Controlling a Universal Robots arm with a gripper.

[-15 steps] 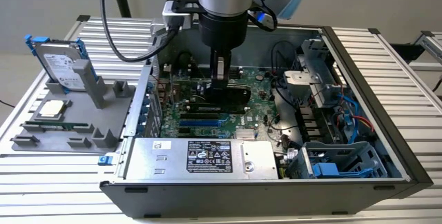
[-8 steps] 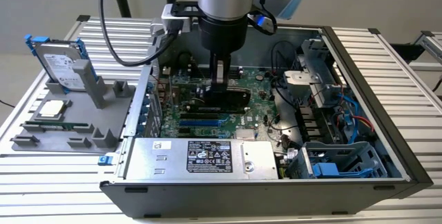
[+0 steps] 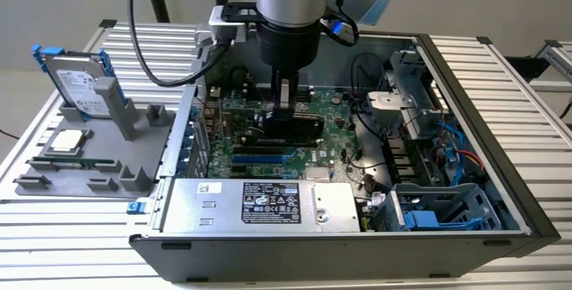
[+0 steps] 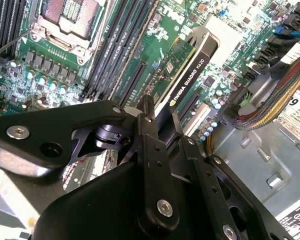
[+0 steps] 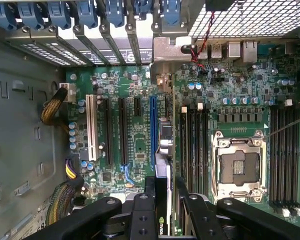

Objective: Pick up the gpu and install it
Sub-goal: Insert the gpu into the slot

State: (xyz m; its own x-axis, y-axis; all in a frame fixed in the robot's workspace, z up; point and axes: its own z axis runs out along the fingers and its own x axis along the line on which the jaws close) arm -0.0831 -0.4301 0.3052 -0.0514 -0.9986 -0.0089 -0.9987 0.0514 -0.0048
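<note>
The gpu point(image 3: 302, 129) is a green card with a black cooler, standing on edge low over the motherboard point(image 3: 335, 119) inside the open computer case point(image 3: 500, 169). My gripper point(image 3: 284, 112) comes straight down from above and is shut on the card's upper edge. In the second wrist view the gpu point(image 4: 190, 70) runs away from my gripper point(image 4: 161, 117), with one of its black fingers point(image 4: 146, 125) against each face. In the first wrist view the gpu point(image 5: 163, 145) shows edge-on, just beside a long blue slot point(image 5: 152, 125). I cannot tell whether the card sits in a slot.
A grey holder point(image 3: 134, 126) at the exterior view's left carries a silver hard drive with blue rails point(image 3: 76, 82), a processor chip point(image 3: 67, 141) and a memory stick point(image 3: 72, 163). Inside the case are the power supply point(image 3: 259, 203), a drive cage point(image 3: 429, 209), cables point(image 3: 447, 142) and the empty processor socket point(image 5: 237, 167).
</note>
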